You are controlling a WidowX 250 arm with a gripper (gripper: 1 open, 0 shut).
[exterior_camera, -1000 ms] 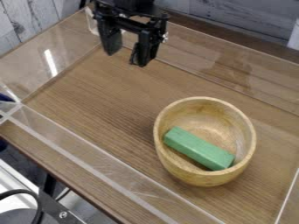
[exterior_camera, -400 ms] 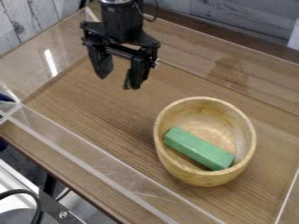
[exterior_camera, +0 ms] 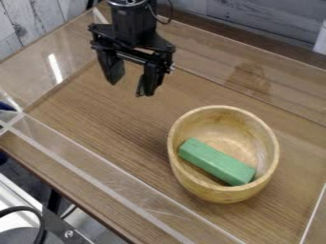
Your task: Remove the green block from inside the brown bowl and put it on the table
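Claw (exterior_camera: 132,80) has dropped lower near the desk's (exterior_camera: 90,124) far-left corner, jaws wide and empty. Green block (exterior_camera: 215,162) remains untouched inside brown bowl (exterior_camera: 192,130); approach continues.

Lab test cell: acrylic walls (exterior_camera: 76,157) enclosing table (exterior_camera: 114,124).

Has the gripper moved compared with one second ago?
Yes. The gripper has come lower in the picture and slightly left, judged against the brown bowl, which stayed put.
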